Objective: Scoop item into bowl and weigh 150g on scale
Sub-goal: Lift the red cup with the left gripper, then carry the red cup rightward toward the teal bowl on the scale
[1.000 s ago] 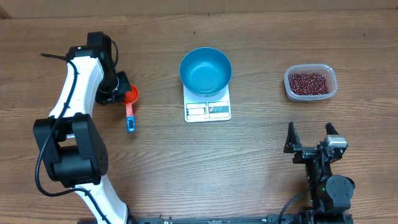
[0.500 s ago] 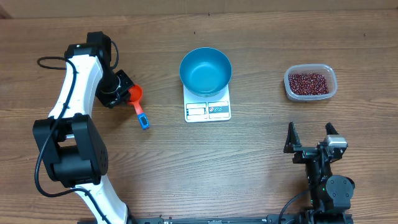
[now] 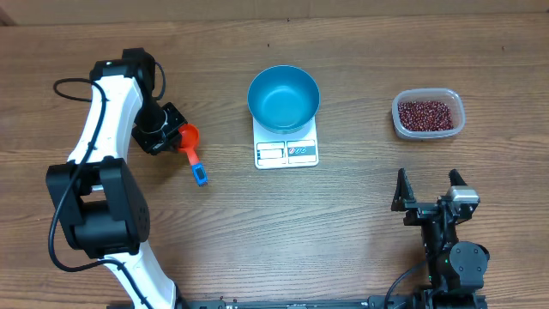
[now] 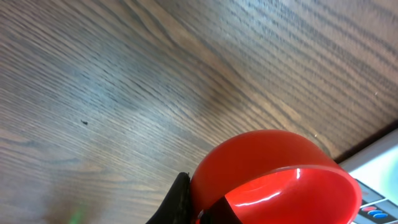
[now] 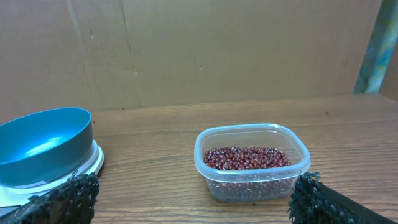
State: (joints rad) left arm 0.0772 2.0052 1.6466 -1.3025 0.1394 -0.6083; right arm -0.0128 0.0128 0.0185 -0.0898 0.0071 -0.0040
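Observation:
A red scoop [image 3: 188,136] with a blue-tipped handle [image 3: 199,176] is left of the scale, and my left gripper [image 3: 171,134] is shut on its cup. In the left wrist view the red cup [image 4: 273,177] fills the lower frame, with one black finger [image 4: 179,200] pressed against its wall. The blue bowl [image 3: 283,96] stands empty on the white scale [image 3: 286,153]. The dark red-brown beans [image 3: 425,112] lie in a clear tub at the right. My right gripper [image 3: 429,194] stands open near the front right; its view shows the beans [image 5: 245,158] and the bowl [image 5: 43,144] ahead.
The clear plastic tub [image 5: 211,180] holding the beans stands about a bowl's width right of the scale [image 5: 94,163]. A brown cardboard wall [image 5: 199,50] closes off the back of the wooden table [image 3: 300,223].
The left gripper has carried the red scoop a little to the right and toward the front, with the handle swinging to point front-right. The right arm has not moved.

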